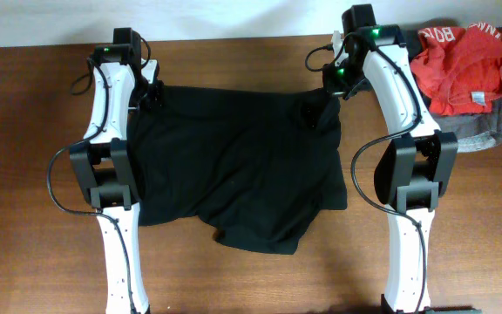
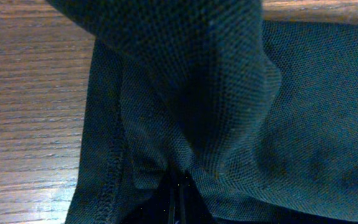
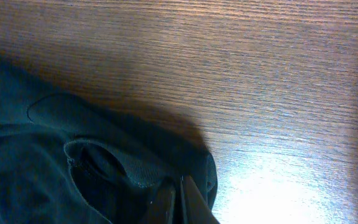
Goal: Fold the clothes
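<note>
The clothes [image 1: 238,166], one black garment, lie spread across the middle of the table [image 1: 33,192] between the two arms, and the near edge is uneven.

- **Left:** The left end effector [image 1: 152,94] sits at the far-left corner, clenched on a pinch of the black fabric. In the left wrist view the cloth bunches up out of the closed tips, with the stitched edge beside them on the wood. This is probably a corner grip for lifting into a fold.
- **Right:** The right end effector [image 1: 314,112] is at the far-right corner, also clenched on the fabric, tips tight together with cloth puckered around them. Matching corner holds look meant to carry the far edge over evenly.
- **Far right:** A red garment [image 1: 456,65] and a grey garment [image 1: 478,131] are heaped there, apart from the clothes and clear of the fold area.
</note>
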`<move>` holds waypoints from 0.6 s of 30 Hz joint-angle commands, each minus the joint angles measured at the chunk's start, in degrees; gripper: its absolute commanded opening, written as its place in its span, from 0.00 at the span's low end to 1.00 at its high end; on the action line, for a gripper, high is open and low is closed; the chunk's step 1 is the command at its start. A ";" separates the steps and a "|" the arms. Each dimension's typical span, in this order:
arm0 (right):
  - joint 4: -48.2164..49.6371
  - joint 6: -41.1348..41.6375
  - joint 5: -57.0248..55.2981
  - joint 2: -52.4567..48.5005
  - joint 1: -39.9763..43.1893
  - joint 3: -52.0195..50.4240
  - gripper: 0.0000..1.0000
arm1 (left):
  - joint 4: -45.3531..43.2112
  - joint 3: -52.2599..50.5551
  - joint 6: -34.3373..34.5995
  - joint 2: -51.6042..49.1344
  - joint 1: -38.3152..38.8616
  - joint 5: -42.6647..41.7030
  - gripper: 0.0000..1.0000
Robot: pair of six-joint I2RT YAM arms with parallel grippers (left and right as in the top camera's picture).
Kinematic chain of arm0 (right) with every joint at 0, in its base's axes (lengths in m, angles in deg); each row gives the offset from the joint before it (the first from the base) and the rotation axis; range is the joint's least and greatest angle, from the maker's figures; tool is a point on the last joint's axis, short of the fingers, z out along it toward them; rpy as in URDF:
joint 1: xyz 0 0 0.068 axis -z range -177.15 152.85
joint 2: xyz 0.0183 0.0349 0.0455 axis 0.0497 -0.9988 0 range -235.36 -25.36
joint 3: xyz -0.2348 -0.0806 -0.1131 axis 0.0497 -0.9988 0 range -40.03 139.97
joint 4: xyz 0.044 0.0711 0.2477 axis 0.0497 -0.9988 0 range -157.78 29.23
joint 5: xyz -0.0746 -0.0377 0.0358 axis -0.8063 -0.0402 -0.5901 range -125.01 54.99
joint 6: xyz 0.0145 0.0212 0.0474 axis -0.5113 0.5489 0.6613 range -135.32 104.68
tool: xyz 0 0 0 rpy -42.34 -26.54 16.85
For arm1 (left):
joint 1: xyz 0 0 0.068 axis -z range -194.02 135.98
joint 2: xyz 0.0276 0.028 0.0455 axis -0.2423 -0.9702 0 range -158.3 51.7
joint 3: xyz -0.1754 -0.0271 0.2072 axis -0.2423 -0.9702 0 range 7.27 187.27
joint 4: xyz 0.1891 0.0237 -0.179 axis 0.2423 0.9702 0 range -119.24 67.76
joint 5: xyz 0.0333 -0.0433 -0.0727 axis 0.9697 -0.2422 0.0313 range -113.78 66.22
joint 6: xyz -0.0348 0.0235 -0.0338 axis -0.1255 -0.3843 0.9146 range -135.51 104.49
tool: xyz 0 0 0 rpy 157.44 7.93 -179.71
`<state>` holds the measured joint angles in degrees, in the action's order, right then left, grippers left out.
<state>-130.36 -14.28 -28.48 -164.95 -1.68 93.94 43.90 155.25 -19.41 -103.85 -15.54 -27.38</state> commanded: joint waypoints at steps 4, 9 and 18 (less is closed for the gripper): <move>-0.20 -0.39 -0.96 0.33 0.55 0.33 0.04 | 3.23 4.98 -0.50 -1.62 -0.02 -0.68 0.01; -0.26 -0.37 -0.94 0.33 0.55 0.33 0.04 | 9.33 16.57 -0.50 -1.51 -0.02 -0.61 0.01; -0.48 -0.35 -0.92 0.33 0.55 0.33 0.04 | 16.72 31.28 -0.50 -1.51 -0.02 0.24 0.01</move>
<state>-130.77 -14.28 -28.48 -164.95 -1.68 93.94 59.18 183.31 -19.39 -105.46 -15.47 -27.40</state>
